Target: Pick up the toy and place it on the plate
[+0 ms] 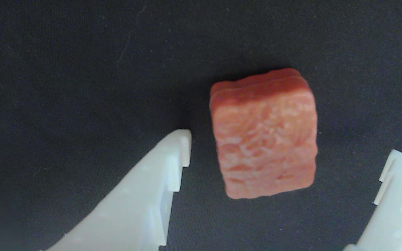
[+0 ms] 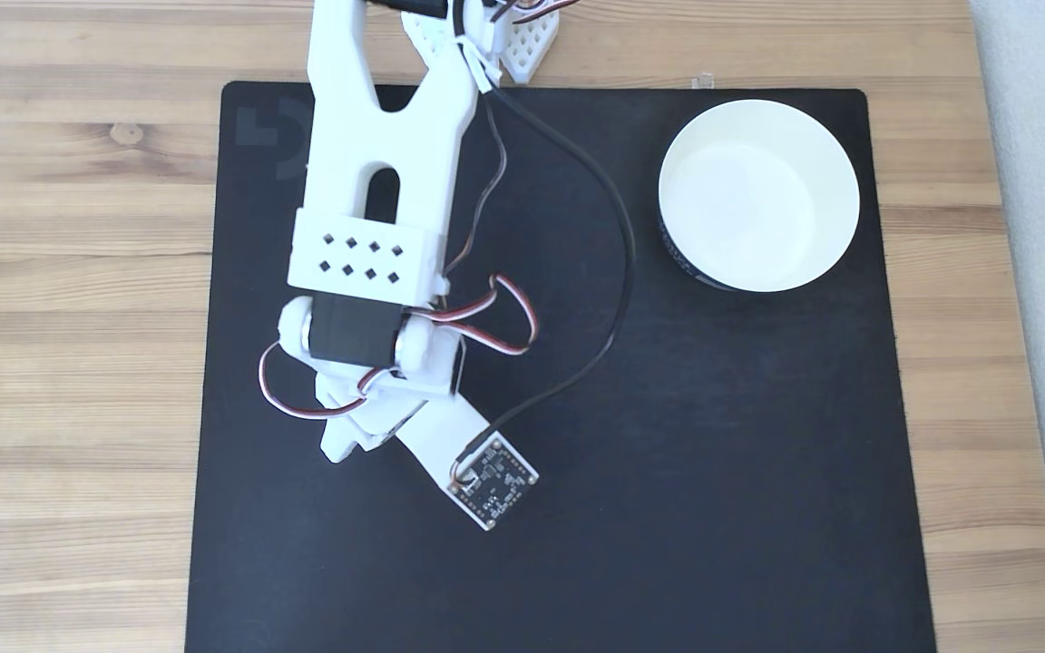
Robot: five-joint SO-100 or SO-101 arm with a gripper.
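In the wrist view the toy [image 1: 263,136], a reddish-brown squarish block with a rough mottled face, lies on the black mat. My gripper [image 1: 290,144] is open around it, one white fingertip [image 1: 181,143] just left of the block and the other [image 1: 396,167] well off to its right, neither touching. In the fixed view my white arm [image 2: 368,227] reaches down over the mat's left half and hides the toy. The plate [image 2: 758,195], a round white dish with a dark band on its outer side, stands empty at the mat's far right corner.
A black mat [image 2: 713,453] covers the wooden table [image 2: 69,272]. A black cable [image 2: 618,272] loops from the arm's base to the small camera board [image 2: 493,481] at the wrist. The mat between arm and plate is bare.
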